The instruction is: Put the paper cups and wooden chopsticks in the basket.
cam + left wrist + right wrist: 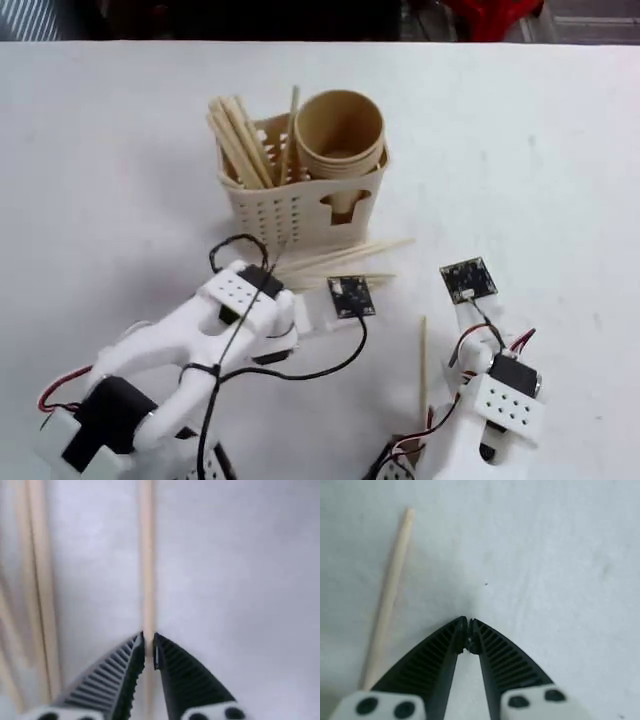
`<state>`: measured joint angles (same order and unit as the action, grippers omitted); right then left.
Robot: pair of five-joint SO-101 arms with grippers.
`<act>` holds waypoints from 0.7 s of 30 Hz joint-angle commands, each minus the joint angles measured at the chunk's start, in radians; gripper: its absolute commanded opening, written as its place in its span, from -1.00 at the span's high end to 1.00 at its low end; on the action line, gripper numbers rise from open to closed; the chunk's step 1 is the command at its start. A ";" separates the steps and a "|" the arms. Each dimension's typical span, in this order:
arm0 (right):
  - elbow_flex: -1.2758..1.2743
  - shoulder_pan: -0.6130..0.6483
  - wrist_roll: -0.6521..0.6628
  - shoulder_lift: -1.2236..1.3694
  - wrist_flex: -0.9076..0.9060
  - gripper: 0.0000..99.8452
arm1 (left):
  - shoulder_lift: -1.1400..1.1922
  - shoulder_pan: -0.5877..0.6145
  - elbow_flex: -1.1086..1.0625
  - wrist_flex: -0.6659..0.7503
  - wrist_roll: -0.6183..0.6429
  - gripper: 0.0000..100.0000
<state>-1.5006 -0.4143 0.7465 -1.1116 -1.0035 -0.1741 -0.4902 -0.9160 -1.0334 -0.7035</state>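
Basket (300, 205): cups (340, 130) in its right compartment, chopsticks (238, 140) in its left, loose chopsticks (352, 252) on table (530, 150) just before it, single chopstick (423, 365) farther front-right.

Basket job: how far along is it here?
Done: the cups and a bundle of sticks stand in the basket. In hand: the left gripper has its fingers shut on one chopstick. Left: loose chopsticks before the basket, and a lone stick beside the right gripper, fingers shut, empty.

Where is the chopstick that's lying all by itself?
In the high view the lone chopstick lies flat on the white table between the two arms, close beside the right gripper and apart from the basket.
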 commanded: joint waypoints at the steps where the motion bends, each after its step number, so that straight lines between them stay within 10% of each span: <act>1: 0.006 0.010 0.008 -0.012 0.010 0.96 | 0.001 0.007 0.037 0.014 0.014 0.95; 7: 0.006 0.010 0.008 -0.012 0.010 0.96 | 0.002 -0.005 0.026 0.006 0.023 0.73; 21: 0.006 0.010 0.008 -0.012 0.010 0.96 | -0.013 -0.050 0.041 -0.017 0.055 0.96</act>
<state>-1.5006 -0.4143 0.7465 -1.1116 -1.0035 -0.1741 -0.5224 -0.9114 -1.0334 -0.6697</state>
